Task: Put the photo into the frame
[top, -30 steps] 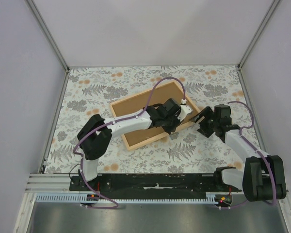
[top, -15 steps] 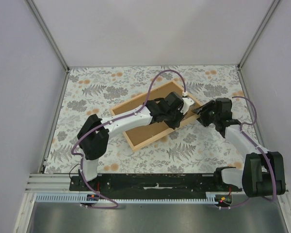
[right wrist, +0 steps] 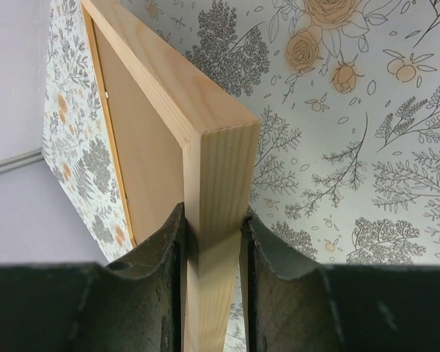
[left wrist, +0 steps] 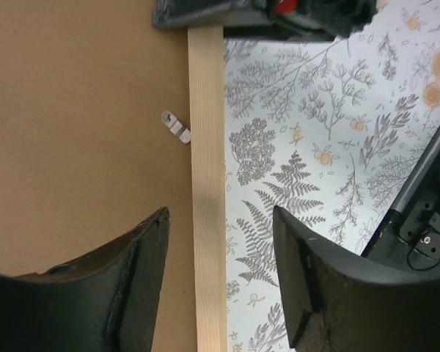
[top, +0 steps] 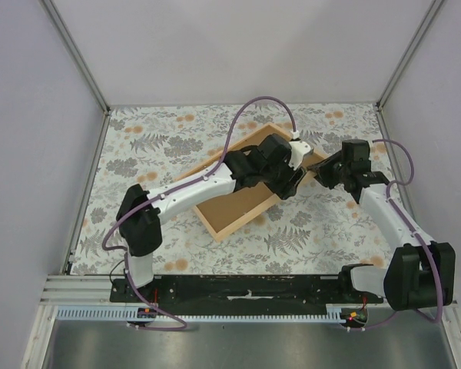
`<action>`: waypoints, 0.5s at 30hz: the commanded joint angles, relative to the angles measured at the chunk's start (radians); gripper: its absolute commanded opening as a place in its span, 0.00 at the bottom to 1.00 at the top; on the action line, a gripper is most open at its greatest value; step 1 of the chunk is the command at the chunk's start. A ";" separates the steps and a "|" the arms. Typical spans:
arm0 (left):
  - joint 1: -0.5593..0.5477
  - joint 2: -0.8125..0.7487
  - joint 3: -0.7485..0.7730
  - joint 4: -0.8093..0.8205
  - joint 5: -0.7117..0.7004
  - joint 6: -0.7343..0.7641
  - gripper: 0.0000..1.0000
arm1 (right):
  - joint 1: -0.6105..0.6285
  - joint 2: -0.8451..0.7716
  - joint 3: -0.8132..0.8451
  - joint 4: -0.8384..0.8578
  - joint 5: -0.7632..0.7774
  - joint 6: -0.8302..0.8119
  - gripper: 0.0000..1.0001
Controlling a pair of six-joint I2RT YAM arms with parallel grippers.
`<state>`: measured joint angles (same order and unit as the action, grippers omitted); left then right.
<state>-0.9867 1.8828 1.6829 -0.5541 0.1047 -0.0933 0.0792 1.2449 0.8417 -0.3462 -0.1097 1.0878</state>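
The frame (top: 246, 223) of light wood is tilted, its right end held up off the flowered cloth, with a brown backing board (top: 230, 204) inside it. My left gripper (top: 292, 181) hovers open over the frame's right rail (left wrist: 207, 147); its fingers straddle the rail without touching it (left wrist: 220, 216). A small metal tab (left wrist: 174, 126) sits on the board (left wrist: 81, 132) beside that rail. My right gripper (top: 321, 171) is shut on the frame's far right corner, both pads pressed against the wooden rail (right wrist: 169, 88) (right wrist: 213, 213). The photo is out of view.
The flowered cloth (top: 330, 231) covers the table between grey side walls (top: 31, 154). The two grippers are close together at the frame's right end, and purple cables (top: 253, 108) arch above the arms.
My left gripper has opened and moved mostly upward. My right gripper has come in and closed on the frame's corner. The frame has shifted slightly.
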 commanded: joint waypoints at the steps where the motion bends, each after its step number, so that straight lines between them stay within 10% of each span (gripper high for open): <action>1: -0.029 -0.097 0.089 -0.020 -0.072 0.049 0.69 | 0.014 -0.028 0.126 -0.106 0.054 -0.031 0.00; 15: -0.305 -0.057 0.187 -0.102 -0.773 0.305 0.76 | 0.063 0.091 0.549 -0.559 0.169 -0.046 0.00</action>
<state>-1.2678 1.8076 1.8076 -0.6281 -0.4629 0.1028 0.1318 1.3190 1.2736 -0.8143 0.0212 1.0462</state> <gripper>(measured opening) 0.756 0.339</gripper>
